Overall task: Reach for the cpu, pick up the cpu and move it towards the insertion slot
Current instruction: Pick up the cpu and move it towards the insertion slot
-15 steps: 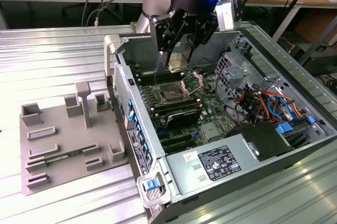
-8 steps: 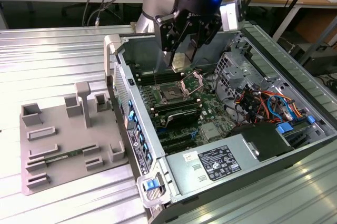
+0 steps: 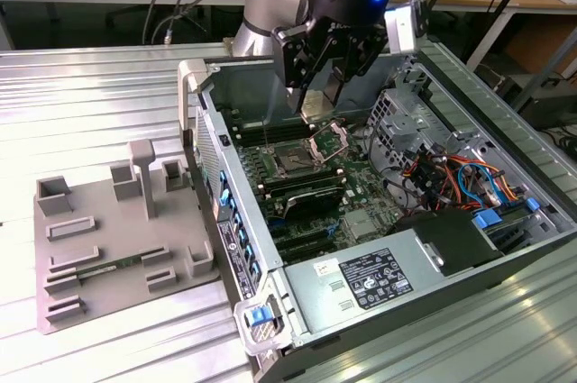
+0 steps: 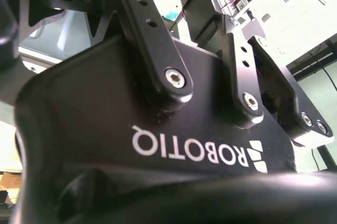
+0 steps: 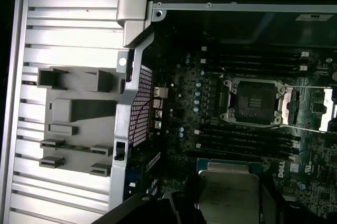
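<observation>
Exterior view. Gripper (image 3: 317,86) hangs over the open computer case (image 3: 505,108), which lies on its side on the ribbed metal worktop (image 3: 90,86). The fingers (image 3: 300,77) pinch the cpu (image 3: 315,109), a pale square plate held tilted, clear of the board. The insertion slot (image 3: 295,159), a dark square in a silver frame with its bracket (image 3: 330,141) swung up, lies below the cpu and slightly toward the exterior view's left, near but not touching. On the worktop beside the case stands a grey fixture tray (image 3: 108,239); one of its grooves holds a thin green memory stick (image 3: 113,267).

Second wrist view. Black gripper body (image 4: 131,129) and linkage bars (image 4: 158,50) seen close.

First wrist view. The cpu (image 5: 227,195) sits in the grasp over the motherboard (image 5: 184,103). The insertion slot (image 5: 255,103) is open and empty, apart from the cpu, with black memory slots (image 5: 247,139) between the two.
</observation>
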Tool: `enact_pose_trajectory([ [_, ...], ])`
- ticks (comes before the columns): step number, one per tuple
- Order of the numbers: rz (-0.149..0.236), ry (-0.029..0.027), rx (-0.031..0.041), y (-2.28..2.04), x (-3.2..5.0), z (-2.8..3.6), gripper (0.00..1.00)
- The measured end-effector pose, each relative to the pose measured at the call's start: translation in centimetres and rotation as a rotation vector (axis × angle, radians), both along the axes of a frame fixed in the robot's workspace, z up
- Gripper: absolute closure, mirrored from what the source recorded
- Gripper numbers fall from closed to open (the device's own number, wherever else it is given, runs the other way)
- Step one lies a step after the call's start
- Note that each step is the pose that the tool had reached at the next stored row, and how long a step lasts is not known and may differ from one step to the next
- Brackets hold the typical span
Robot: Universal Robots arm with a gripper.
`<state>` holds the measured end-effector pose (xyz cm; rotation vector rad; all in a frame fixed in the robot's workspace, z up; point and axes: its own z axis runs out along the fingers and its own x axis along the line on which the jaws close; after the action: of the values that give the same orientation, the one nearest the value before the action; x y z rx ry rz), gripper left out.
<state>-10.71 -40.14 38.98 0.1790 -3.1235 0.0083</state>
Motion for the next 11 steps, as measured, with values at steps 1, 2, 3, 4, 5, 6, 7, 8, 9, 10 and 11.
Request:
enact_pose_trajectory([
  [1,0.000,-0.0001,0.0000,0.00,0.12,-0.01,0.45],
  [2,0.000,0.0000,0.0000,0.00,0.25,-0.02,0.45],
  [3,0.000,0.0000,0.0000,0.00,0.34,-0.03,0.45],
  [4,0.000,0.0000,0.0000,0.00,0.46,-0.04,0.45],
  [5,0.000,0.0000,0.0000,0.00,0.55,-0.05,0.45],
  [6,0.000,0.0000,0.0000,0.01,0.65,-0.06,0.45],
  [7,0.000,0.0000,0.0000,0.01,0.74,-0.08,0.45],
  [8,0.000,-0.0001,0.0000,0.04,0.91,-0.13,0.45],
  [9,0.000,-0.0001,0.0000,0.07,0.98,-0.17,0.45],
  [10,0.000,-0.0001,0.0000,0.16,1.09,-0.25,0.45],
  [11,0.000,-0.0001,0.0001,0.21,1.18,-0.29,0.45],
])
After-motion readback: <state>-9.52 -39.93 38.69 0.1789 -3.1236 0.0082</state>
